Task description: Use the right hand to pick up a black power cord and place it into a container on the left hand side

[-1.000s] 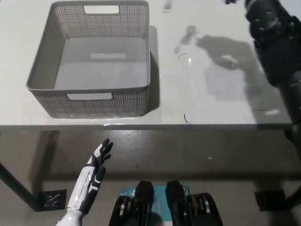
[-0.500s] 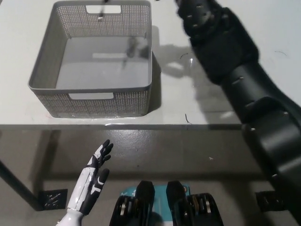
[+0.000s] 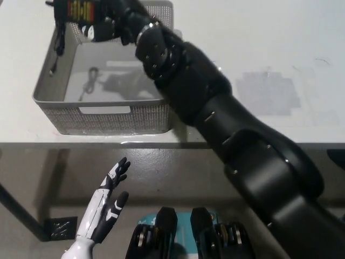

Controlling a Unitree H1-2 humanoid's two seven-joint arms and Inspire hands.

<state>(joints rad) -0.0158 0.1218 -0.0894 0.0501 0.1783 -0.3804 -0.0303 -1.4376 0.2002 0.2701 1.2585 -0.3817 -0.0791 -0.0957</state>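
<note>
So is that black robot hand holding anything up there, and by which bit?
Yes: the right robot hand grips the black power cord by its boxy, labelled part, above the grey basket; one end dangles. The white left robot hand holds nothing.

- One view only, from the robot's head, looking steeply down.
- It faces the white table point(image 3: 259, 48) edge and the floor point(image 3: 178, 178) beneath, from close above.

A lab or test room (apparently): bare white table point(image 3: 259, 54) on grey concrete floor point(image 3: 178, 178).
</note>
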